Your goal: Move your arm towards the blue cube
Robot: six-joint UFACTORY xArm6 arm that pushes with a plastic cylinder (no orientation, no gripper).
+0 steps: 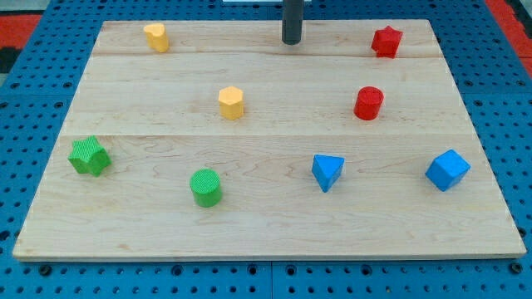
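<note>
Sitting well apart, blue cube [447, 169] lies lower-right of my gripperless tip [291, 41].

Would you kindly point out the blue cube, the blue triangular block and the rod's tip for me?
blue cube [447, 169], camera view, middle of its top face.
blue triangular block [327, 171], camera view, middle of its body.
my tip [291, 41], camera view, the rod's very end, far from both.

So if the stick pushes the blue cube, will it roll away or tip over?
Probably not. The blue cube sits on a flat face with square sides, so it would likely slide on the smooth wooden board. Pushed off-centre, it may turn. My tip is far off, near the view's top.
</note>
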